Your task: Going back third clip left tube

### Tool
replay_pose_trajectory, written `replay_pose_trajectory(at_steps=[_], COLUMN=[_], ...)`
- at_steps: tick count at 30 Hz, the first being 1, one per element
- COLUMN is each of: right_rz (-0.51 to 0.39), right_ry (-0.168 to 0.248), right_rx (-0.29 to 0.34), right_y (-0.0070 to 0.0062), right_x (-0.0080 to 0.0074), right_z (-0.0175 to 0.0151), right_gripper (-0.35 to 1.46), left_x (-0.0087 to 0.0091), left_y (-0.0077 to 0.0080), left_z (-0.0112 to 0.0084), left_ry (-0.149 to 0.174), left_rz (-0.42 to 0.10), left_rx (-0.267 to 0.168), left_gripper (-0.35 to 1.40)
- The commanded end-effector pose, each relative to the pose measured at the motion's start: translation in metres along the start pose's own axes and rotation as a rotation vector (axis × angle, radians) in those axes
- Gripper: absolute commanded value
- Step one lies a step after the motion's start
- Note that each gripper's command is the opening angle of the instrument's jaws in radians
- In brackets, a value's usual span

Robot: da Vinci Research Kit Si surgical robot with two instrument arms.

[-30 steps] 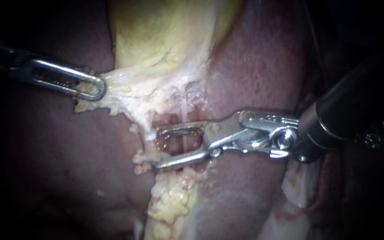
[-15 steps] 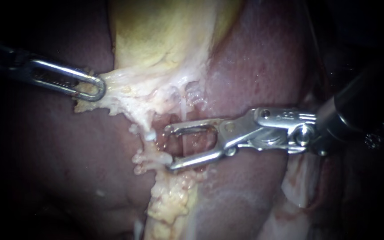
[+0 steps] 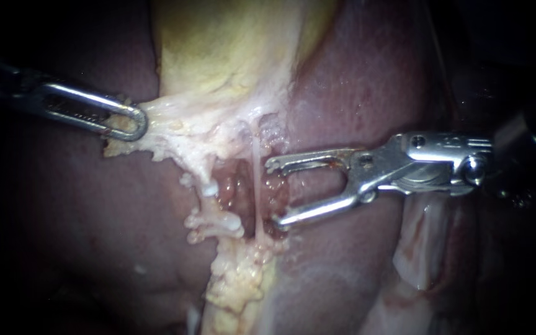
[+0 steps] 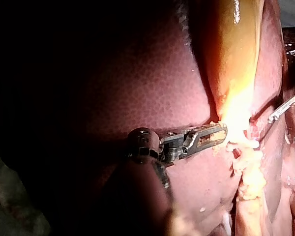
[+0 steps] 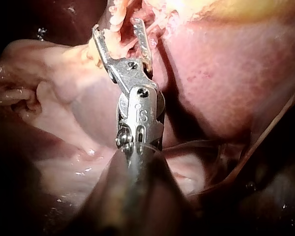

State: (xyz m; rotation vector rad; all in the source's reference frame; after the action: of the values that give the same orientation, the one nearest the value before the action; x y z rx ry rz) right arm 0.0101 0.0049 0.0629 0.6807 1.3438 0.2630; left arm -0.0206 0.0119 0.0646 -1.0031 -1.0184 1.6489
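Beside the thin pale strand (image 3: pixel 256 180), my silver right instrument (image 3: pixel 275 192) holds its 2 jaws wide apart, empty. Further left, the thick whitish left tube (image 3: pixel 198 164) carries a white clip (image 3: pixel 226 222). My slotted steel left instrument (image 3: pixel 133 124) clamps pale fatty tissue (image 3: pixel 156 133). Judged step: backing off; next, a straight pull clear.

We find the gallbladder (image 3: pixel 218 56) at top centre, lying on the liver (image 3: pixel 367 80), which spreads to both sides. Our left instrument (image 3: pixel 136 124) enters from the left, its end effector clamped on the gallbladder's lower edge. A tube (image 3: pixel 256 174) runs down from that edge (the spread end effector of our right instrument (image 3: pixel 272 193) sits just right of it).
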Motion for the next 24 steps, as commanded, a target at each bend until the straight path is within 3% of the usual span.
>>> replay_pose_trajectory(at_steps=[1,24], right_rz=[0.000,0.004], right_ry=[0.000,0.002], right_rx=[0.002,-0.014], right_y=[-0.0001,-0.0012], right_x=[0.0001,0.0007], right_z=[-0.0002,-0.0040], right_gripper=[0.50,0.50], left_x=[0.0000,0.0000], left_y=[0.0000,0.0000], left_z=[0.0000,0.0001], left_ry=[0.000,0.000], left_rz=[0.000,0.000], left_rx=[0.000,0.000], left_gripper=[-0.35,-0.35])
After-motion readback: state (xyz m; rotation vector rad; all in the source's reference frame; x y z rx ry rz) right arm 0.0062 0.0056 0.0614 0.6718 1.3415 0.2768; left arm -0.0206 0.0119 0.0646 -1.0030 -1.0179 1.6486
